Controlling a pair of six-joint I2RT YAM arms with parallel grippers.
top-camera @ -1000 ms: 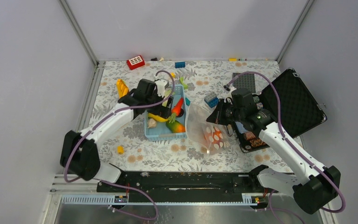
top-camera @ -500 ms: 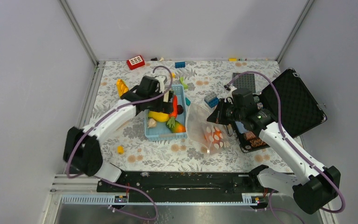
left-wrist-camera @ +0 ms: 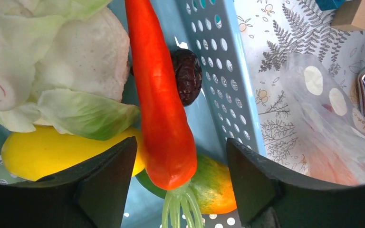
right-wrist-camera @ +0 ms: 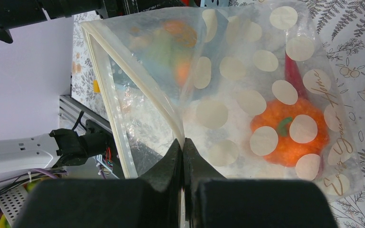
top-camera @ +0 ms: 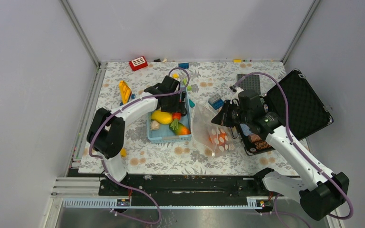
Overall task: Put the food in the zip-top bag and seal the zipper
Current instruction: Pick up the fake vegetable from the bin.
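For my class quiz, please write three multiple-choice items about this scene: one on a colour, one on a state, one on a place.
1. The round piece inside the bag is: A blue, B orange, C white.
2. The right claw is: A wide open, B half open, C shut on the bag's edge.
3. The carrot lies: A in the bag, B in the right claw, C in the basket.
Key: 1 B, orange shows through the clear plastic; 2 C, it pinches the rim; 3 C, the blue wall runs beside it.
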